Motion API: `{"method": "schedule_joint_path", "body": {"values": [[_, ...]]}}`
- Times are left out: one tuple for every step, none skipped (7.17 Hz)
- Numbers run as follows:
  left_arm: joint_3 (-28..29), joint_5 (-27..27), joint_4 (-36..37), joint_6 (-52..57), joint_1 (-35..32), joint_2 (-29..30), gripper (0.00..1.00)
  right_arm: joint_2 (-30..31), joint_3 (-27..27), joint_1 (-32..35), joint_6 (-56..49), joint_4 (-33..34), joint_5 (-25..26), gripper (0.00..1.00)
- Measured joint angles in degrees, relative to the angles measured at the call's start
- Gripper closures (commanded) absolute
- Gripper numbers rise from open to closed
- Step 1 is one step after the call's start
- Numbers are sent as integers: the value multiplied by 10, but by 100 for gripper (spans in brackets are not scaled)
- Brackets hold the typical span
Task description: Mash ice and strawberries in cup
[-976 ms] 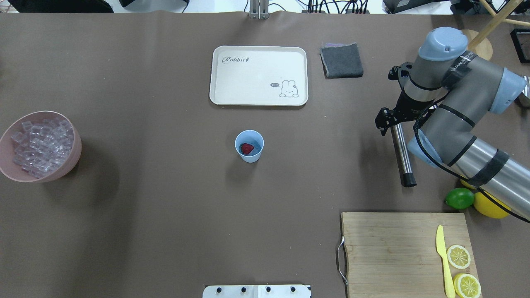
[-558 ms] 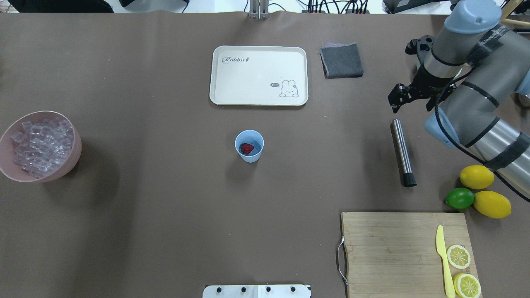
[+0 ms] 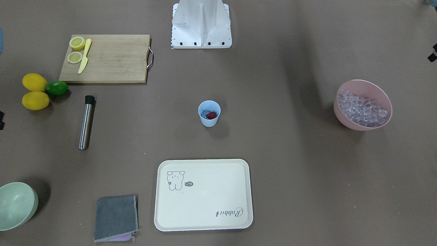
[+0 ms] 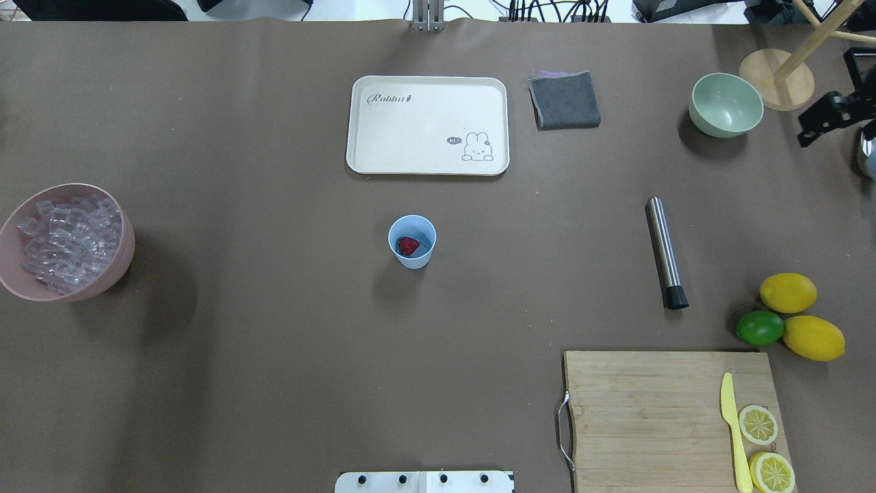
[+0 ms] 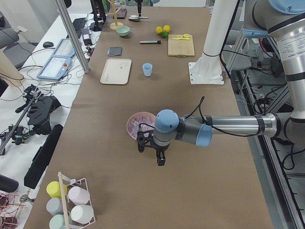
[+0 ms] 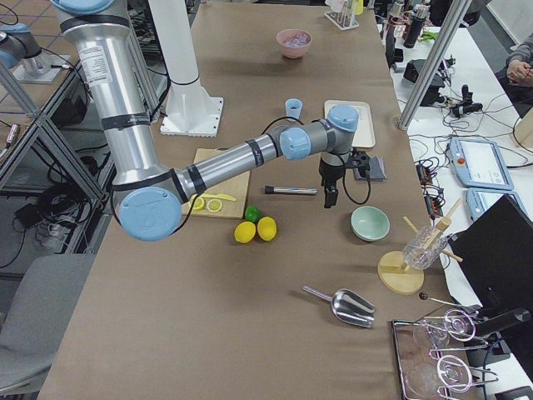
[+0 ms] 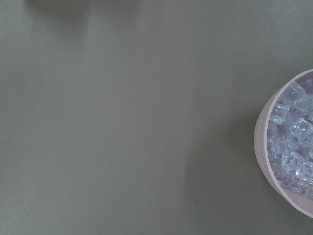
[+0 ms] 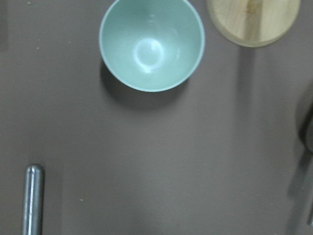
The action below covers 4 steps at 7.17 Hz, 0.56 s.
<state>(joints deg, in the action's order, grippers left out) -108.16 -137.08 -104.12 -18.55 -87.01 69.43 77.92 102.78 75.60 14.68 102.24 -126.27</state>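
The light blue cup (image 4: pixel 412 241) stands upright mid-table, and inside it lies a red strawberry (image 4: pixel 408 246) with clear ice (image 3: pixel 204 114) beside it. More ice cubes fill the pink bowl (image 4: pixel 65 241) at the left edge. A steel muddler (image 4: pixel 664 250) lies flat on the table, well right of the cup. Only a black part of my right gripper (image 4: pixel 821 118) shows at the far right edge, near the pale green bowl (image 4: pixel 725 104); its jaws are not readable. My left gripper (image 5: pixel 151 151) hovers beside the pink bowl and holds nothing I can see; it is open.
A cream tray (image 4: pixel 428 123) and a grey cloth (image 4: pixel 564 99) lie beyond the cup. A cutting board (image 4: pixel 657 411) with a yellow knife and lemon slices sits front right, with two lemons and a lime (image 4: pixel 759 328) beside it. A wooden stand (image 4: pixel 777 87) is at the back right.
My right gripper rose away from the muddler, which stays lying on the table. The right arm then pulled away to the far right edge, uncovering the green bowl.
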Motion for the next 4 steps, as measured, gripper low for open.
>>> {"method": "schedule_joint_path", "body": {"values": [[1,0,1,0,0,0,1,14,15,54,-89,55,2,0],[2,0,1,0,1,-1,1,39,21,99,-161,83,3,0],[4,0,0,0,3,-3,1,73,23,132,-203,93,4,0],[5,0,0,0,3,-4,1,102,23,150,-216,97,4,0]]}}
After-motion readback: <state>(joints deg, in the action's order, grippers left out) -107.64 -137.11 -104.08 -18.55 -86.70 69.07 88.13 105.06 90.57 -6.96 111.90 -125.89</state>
